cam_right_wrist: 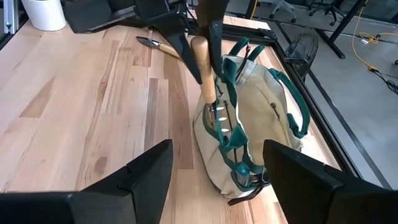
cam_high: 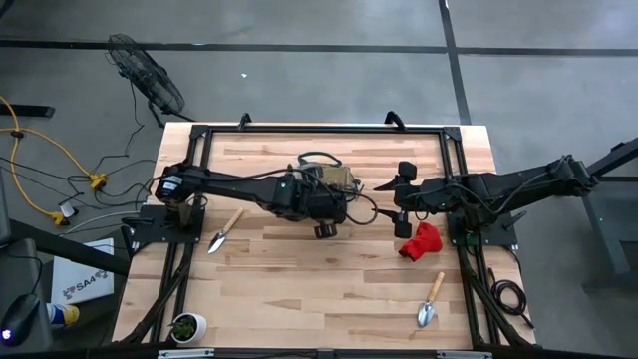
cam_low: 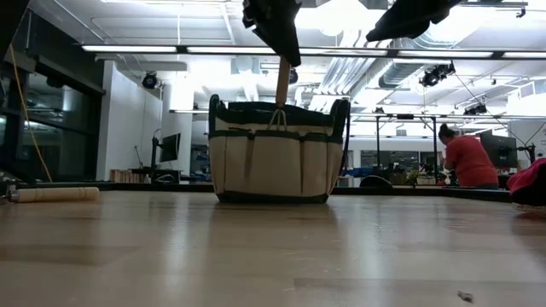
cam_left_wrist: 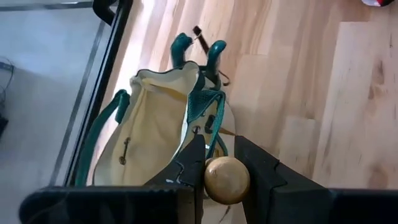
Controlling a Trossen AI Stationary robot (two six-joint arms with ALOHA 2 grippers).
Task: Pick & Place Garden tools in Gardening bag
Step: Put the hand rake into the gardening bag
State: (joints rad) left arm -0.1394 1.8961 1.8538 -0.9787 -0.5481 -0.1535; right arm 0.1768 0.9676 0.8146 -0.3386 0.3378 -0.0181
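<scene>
From above, the left gripper (cam_high: 321, 204) hangs over the beige canvas gardening bag (cam_high: 337, 177), which sits near the far edge of the pale plank table (cam_high: 329, 289), about midway along it. The right gripper (cam_high: 403, 199) waits just beside the bag, its fingers spread wide and holding nothing, next to the crumpled red glove (cam_high: 421, 242). One wooden-handled trowel (cam_high: 225, 231) lies towards the table's left edge, another trowel (cam_high: 430, 302) near the front right corner, and a small white pot (cam_high: 187, 326) stands at the front left corner. Down at table level, the bag stands upright, dark green trim round its rim, and a straight wooden handle (cam_low: 282, 82) drops from the left gripper into its mouth. From the left wrist, two dark fingers (cam_left_wrist: 189, 165) pinch the handle's rounded butt end, smooth and pale, right above the bag's open cream interior with its green loop handles. From the right wrist, its own blunt fingers (cam_right_wrist: 149, 171) stand far apart, and the handle is seen upright at the bag's rim, clamped from above.
</scene>
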